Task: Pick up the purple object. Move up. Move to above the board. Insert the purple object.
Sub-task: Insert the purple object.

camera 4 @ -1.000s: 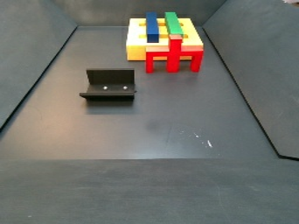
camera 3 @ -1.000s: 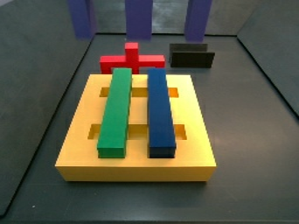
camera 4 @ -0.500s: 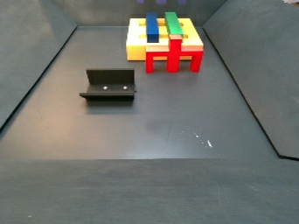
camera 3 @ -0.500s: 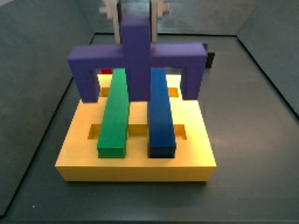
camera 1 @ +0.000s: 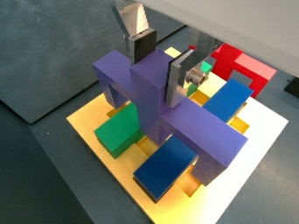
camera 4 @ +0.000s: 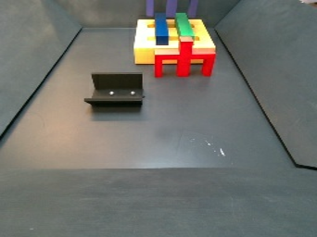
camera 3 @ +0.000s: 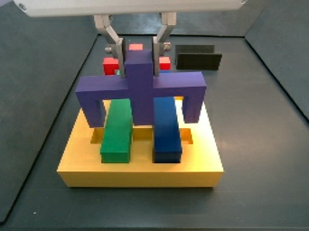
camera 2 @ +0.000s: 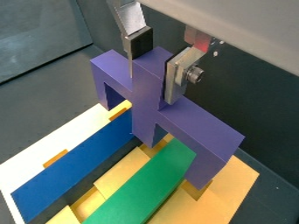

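Observation:
My gripper [camera 3: 137,50] is shut on the central stem of the purple object [camera 3: 139,88] and holds it upright over the board [camera 3: 139,169]. Its crossbar lies across and above the long green bar [camera 3: 117,126] and the long blue bar [camera 3: 165,126]. Its two legs hang outside the bars, with their ends still above the board's top. Both wrist views show the gripper [camera 1: 160,63] [camera 2: 160,61] clamping the purple stem [camera 1: 176,122] [camera 2: 163,96] over the yellow board [camera 1: 267,131] [camera 2: 219,197]. In a side view only the lower ends of the purple legs and stem show above the board [camera 4: 146,42].
A red cross-shaped block [camera 3: 111,65] [camera 4: 183,59] lies just behind the board. The black fixture [camera 3: 200,60] [camera 4: 115,90] stands on the dark floor apart from the board. Dark walls enclose the floor.
The purple object has come down in my gripper. One second ago only its legs and stem showed at the frame top; now it sits low over the two bars.

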Controlling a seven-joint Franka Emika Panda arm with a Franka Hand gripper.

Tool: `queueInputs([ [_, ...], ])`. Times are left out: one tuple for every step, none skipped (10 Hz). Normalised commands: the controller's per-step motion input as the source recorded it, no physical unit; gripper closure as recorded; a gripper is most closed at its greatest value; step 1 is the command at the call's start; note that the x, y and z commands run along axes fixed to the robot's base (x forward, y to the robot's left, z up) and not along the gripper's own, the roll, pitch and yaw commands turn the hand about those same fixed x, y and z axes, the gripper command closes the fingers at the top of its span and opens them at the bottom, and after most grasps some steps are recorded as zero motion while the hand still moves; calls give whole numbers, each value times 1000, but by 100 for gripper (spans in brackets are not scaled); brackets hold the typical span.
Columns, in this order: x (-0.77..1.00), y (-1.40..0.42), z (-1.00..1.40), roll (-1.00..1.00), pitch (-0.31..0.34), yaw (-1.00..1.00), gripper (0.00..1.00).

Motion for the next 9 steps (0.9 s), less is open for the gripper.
queueInputs([
  [126, 0, -129, 20, 0, 0, 100],
  [9, 0, -171, 46, 0, 0, 100],
  [0, 0, -197, 66, 0, 0, 100],
  [-49, 0, -123, 67, 0, 0, 100],
  [-63, 0, -106, 74, 0, 0, 100],
  [0, 0, -111, 54, 0, 0, 100],
  [0, 0, -103, 13, 0, 0, 100],
  [94, 0, 0, 0, 0, 0, 100],
  [3, 0, 0, 0, 33, 0, 100],
])
